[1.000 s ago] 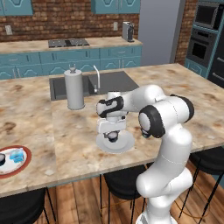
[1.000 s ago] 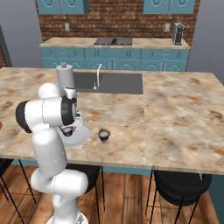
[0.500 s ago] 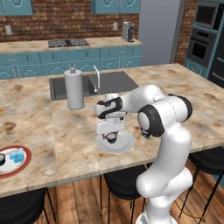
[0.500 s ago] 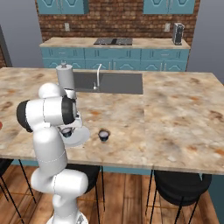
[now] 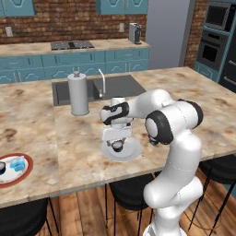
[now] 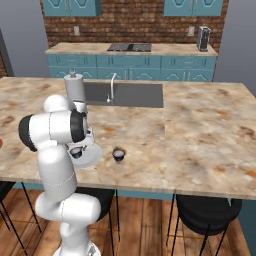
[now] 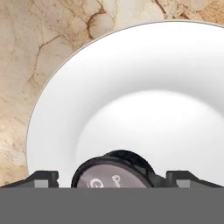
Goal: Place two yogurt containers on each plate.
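A pale grey plate (image 5: 132, 152) (image 6: 94, 158) (image 7: 131, 87) lies near the counter's front edge. One dark yogurt container (image 5: 117, 146) (image 6: 76, 151) (image 7: 116, 168) rests on it. My gripper (image 5: 117, 141) (image 6: 76, 148) (image 7: 113, 179) hangs straight down over this cup, open, with a fingertip (image 7: 43, 179) on each side and a gap on one side. Another dark yogurt container (image 6: 118, 154) stands on the counter just right of the plate. Far left, the cream plate with a red-brown rim (image 5: 26, 162) holds a light-blue boxy container (image 5: 17, 163) and a dark cup (image 5: 1, 167).
A tall grey cylinder (image 5: 78, 94) (image 6: 74, 90) stands behind the grey plate beside the sink (image 5: 120, 85) (image 6: 135, 94) and its faucet (image 5: 101, 80). Black stools (image 5: 124, 193) sit under the counter's front edge. Open marble counter stretches to the right.
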### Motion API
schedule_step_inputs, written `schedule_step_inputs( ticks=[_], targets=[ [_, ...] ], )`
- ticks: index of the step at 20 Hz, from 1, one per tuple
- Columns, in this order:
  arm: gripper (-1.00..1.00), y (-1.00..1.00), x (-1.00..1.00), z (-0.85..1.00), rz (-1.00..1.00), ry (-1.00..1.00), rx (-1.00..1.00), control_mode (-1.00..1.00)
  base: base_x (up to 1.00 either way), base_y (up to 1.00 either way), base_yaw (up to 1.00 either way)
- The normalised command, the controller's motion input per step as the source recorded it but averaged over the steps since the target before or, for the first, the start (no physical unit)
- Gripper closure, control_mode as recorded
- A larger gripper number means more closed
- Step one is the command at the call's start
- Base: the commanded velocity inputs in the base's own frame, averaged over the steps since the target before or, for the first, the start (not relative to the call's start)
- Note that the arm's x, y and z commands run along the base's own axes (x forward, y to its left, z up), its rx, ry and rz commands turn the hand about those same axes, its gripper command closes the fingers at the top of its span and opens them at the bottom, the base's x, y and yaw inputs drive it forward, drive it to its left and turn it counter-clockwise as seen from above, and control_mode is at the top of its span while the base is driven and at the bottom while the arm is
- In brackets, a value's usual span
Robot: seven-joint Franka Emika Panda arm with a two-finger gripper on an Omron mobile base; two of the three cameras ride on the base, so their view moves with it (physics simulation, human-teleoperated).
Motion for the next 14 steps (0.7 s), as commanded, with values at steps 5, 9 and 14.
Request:
schedule_step_inputs(
  ticks=[5,9,14],
  targets=[
    [-1.00,-0.19,0.00,0.55,-0.04,0.03,-0.07,-1.00,0.00,0.00,0.00],
    [-1.00,-0.41,0.22,0.19,-0.09,0.08,-0.05,-1.00,0.00,0.00,0.00],
    [-1.00,-0.83,0.00,0.80,-0.09,0.06,-0.08,-1.00,0.00,0.00,0.00]
  ],
)
